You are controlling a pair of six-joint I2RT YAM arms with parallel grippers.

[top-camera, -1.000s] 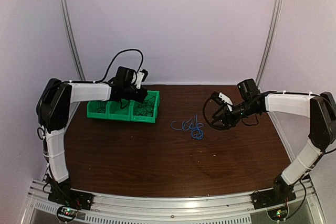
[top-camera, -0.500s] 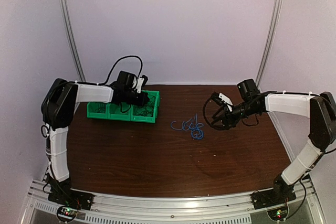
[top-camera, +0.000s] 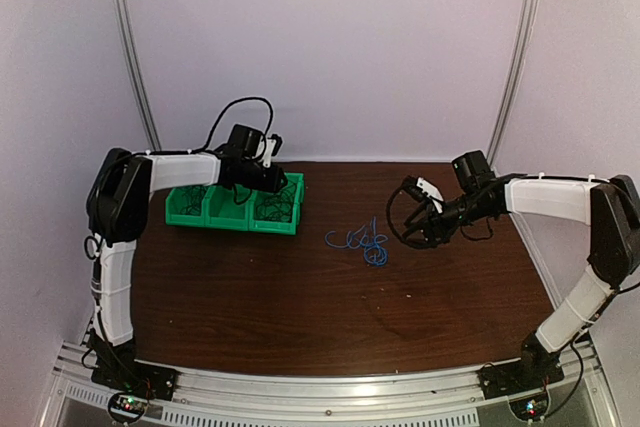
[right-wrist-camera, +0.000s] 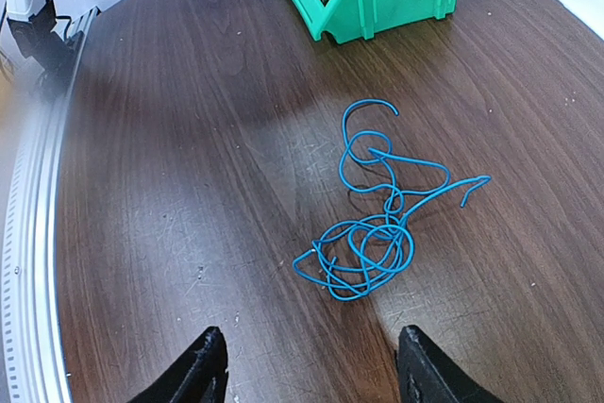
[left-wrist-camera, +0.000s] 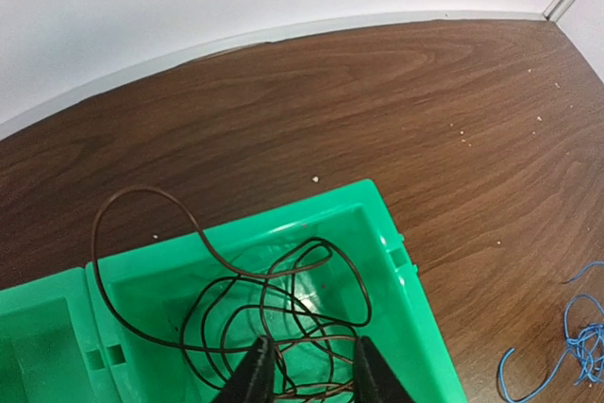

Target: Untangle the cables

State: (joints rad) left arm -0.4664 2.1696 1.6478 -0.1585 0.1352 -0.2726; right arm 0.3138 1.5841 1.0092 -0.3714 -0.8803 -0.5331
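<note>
Jaws of the right gripper (right-wrist-camera: 310, 370) stand wide apart, just right of the blue cable (right-wrist-camera: 373, 238) tangled on the table (right-wrist-camera: 179, 186). Over the green bin's (left-wrist-camera: 401, 276) rightmost compartment, the left gripper (left-wrist-camera: 311, 377) hangs with jaws slightly parted above the coiled brown cable (left-wrist-camera: 250, 313).

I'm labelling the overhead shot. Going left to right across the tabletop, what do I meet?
Green bins → blue cable → right end effector. The left end effector overlaps the bins, so I left it out.
</note>
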